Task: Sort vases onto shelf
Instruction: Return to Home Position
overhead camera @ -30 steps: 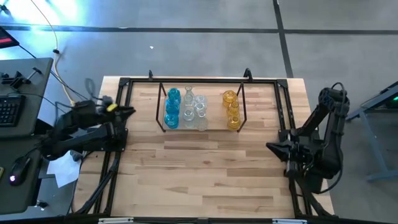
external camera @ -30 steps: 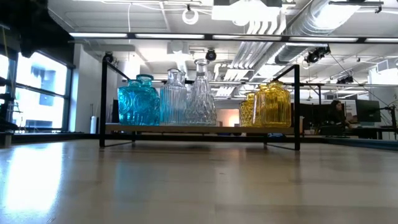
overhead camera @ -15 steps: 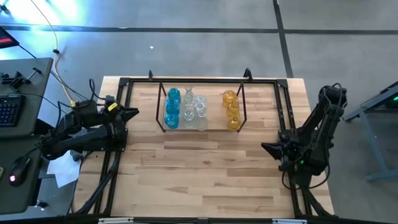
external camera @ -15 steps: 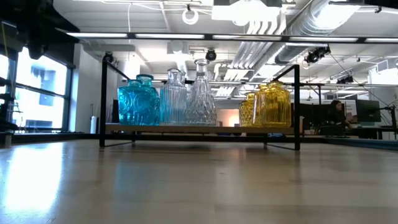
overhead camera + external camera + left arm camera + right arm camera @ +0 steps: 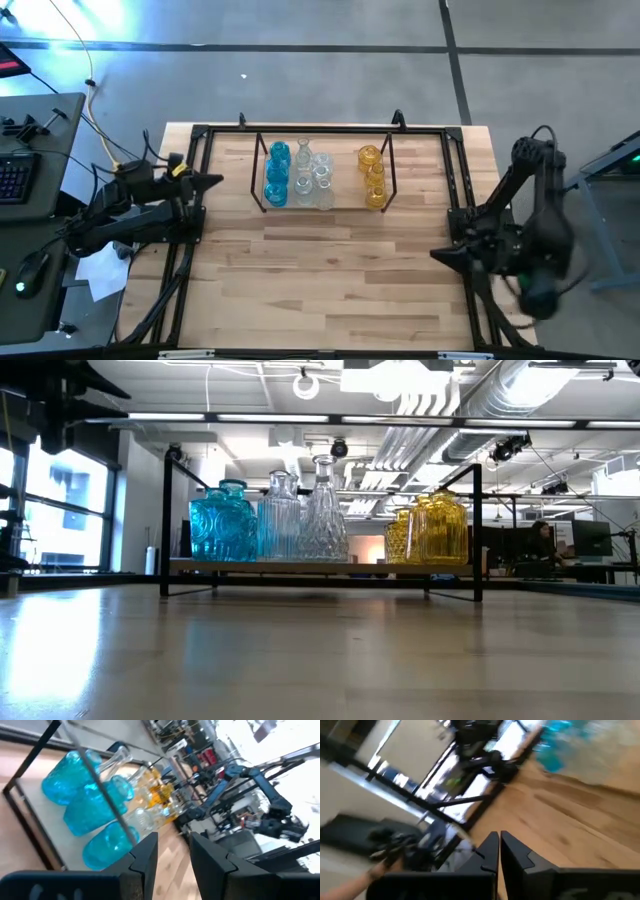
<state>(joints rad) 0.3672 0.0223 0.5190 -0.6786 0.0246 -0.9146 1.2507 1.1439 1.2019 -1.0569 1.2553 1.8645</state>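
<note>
Remote desk, overhead camera: I see the shelf, a low rack of thin black rods with a pale wood floor, standing toward the table's far edge. Every vase on it is upright and grouped by colour. Three blue vases form a column at its left end, with the clear vases clustered just beside them. Three yellow vases line the right end, across a bare strip of floor. At table level I make out ribbed, faceted glass and one tall-necked clear vase.
</note>
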